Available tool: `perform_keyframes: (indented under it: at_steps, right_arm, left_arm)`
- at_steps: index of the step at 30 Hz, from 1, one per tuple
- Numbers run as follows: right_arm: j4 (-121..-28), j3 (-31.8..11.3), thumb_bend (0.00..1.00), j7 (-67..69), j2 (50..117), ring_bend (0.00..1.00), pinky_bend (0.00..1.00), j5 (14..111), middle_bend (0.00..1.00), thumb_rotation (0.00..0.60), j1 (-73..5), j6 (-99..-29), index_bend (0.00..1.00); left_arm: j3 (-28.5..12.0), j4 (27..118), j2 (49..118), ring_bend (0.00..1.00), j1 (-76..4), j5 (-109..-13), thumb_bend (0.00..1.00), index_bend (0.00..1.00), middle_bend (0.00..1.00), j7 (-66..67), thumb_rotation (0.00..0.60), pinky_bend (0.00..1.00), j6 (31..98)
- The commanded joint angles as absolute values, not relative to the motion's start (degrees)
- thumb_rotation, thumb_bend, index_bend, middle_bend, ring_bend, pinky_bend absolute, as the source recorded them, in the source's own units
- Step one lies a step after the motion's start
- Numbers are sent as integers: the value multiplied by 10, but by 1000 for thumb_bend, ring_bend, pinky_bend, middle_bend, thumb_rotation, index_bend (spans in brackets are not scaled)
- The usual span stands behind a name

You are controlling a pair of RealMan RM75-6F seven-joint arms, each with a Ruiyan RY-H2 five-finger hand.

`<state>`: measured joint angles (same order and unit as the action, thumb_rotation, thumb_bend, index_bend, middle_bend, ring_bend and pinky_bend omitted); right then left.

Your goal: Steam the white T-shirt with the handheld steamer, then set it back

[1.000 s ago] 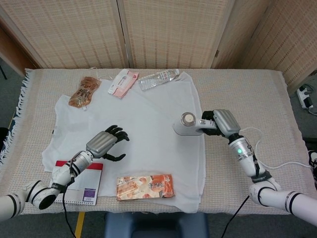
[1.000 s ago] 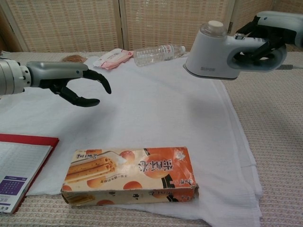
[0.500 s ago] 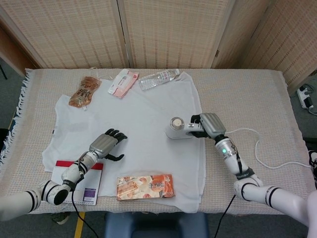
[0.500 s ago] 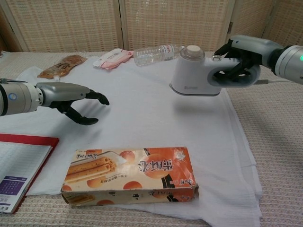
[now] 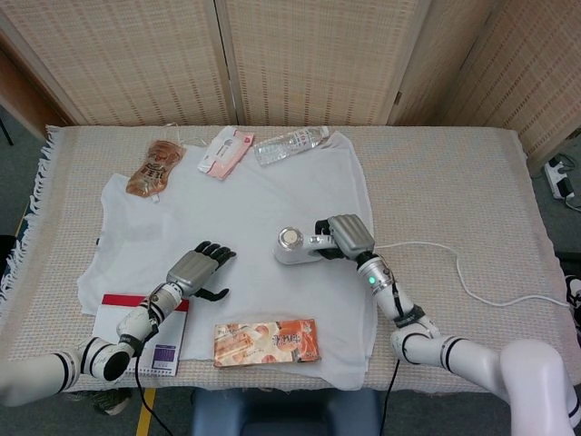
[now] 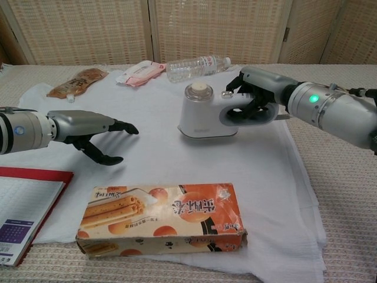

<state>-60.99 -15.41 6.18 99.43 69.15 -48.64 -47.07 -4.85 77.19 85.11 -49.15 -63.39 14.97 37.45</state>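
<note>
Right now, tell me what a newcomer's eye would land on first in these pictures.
First, the white handheld steamer near the middle of the white T-shirt, its handle gripped by the right hand. Next, the left hand, fingers apart and holding nothing, over the shirt's left part. Then the orange snack box lying on the shirt's near edge.

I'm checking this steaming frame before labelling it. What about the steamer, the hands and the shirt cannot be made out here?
- Steamer soleplate: it faces down in both views, so contact with the white T-shirt is unclear.
- Right hand: its fingers wrap the handle; the fingertips are hidden in the chest view.
- Left hand: whether it touches the shirt cannot be told.
- Notebook: cut off by the chest view's left edge.
- Snack box print: too small in the head view.
</note>
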Motion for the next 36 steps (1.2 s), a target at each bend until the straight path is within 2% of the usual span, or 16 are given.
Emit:
perform_keyframes:
  at_steps: [1, 10, 24, 29, 36]
  right_arm:
    - [-589, -144, 502, 49, 1009, 815, 893, 705, 853, 600, -493, -475, 819]
    - [-536, -123, 502, 44, 1029, 815, 893, 727, 853, 600, -486, -486, 818]
    - [-474, -111, 505, 58, 1017, 815, 893, 723, 853, 600, -450, -488, 818]
    - [-466, -122, 505, 62, 1001, 816, 893, 715, 853, 600, -438, -500, 818]
    - [-536, -161, 505, 125, 969, 815, 893, 714, 853, 600, -436, -532, 818]
  left_arm:
    - [-44, 773, 852, 16, -497, -619, 393, 96, 97, 162, 299, 1, 368]
    - [-37, 781, 850, 16, -502, -601, 397, 107, 98, 175, 292, 1, 370]
    - [-25, 786, 848, 18, -504, -587, 397, 111, 98, 176, 295, 1, 370]
    - [-25, 789, 847, 19, -504, -586, 397, 112, 98, 173, 297, 1, 374]
    - [-28, 798, 841, 19, -499, -596, 395, 114, 98, 160, 297, 1, 386]
